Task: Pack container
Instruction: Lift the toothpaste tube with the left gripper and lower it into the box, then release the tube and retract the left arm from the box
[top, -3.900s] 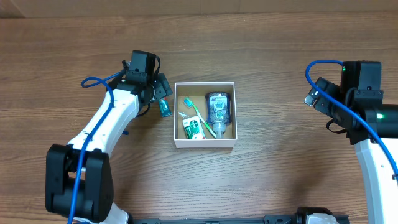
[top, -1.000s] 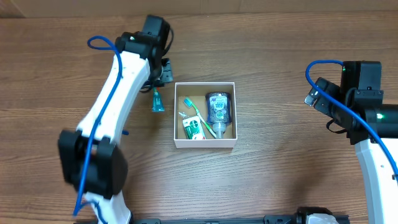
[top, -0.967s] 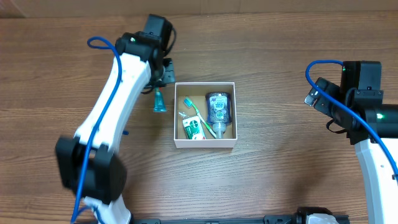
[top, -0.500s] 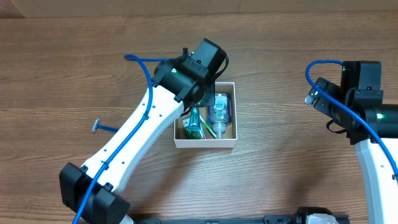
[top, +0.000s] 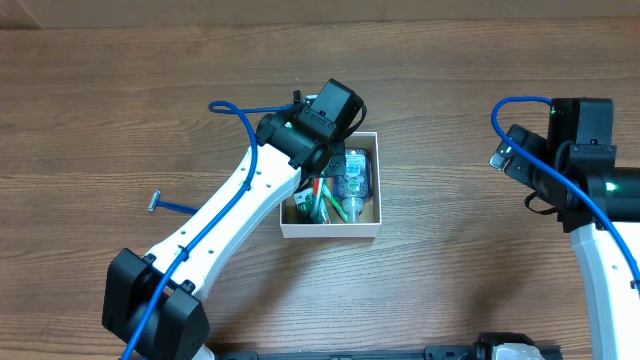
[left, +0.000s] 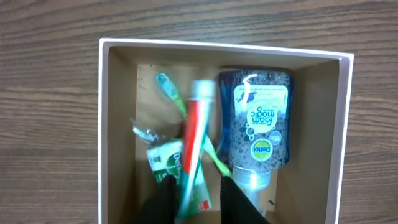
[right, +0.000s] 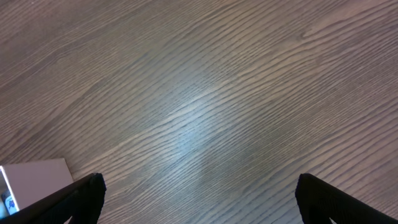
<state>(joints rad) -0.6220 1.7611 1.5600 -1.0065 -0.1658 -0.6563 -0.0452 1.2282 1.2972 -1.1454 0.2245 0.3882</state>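
The container (top: 330, 234) is a small white box, brown inside, at mid-table; its rim (left: 102, 124) fills the left wrist view. In it lie a blue soap bottle (left: 255, 124), a green toothbrush (left: 166, 87) and a green packet (left: 163, 163). My left gripper (left: 198, 196) hangs over the box's left half, jaws slightly apart. A red, green and white tube (left: 194, 143), blurred, stands between them with a gap to the right finger. My right gripper (right: 199, 193) is wide open over bare wood, right of the box.
A small blue-handled razor (top: 165, 205) lies on the wood left of the left arm. One box corner (right: 34, 180) shows at the lower left of the right wrist view. The right arm (top: 575, 160) stays at the table's right edge.
The left arm swung from left of the box to above it, carrying the tube. Its jaws have parted and the tube now blurs between them. The right arm has not moved.
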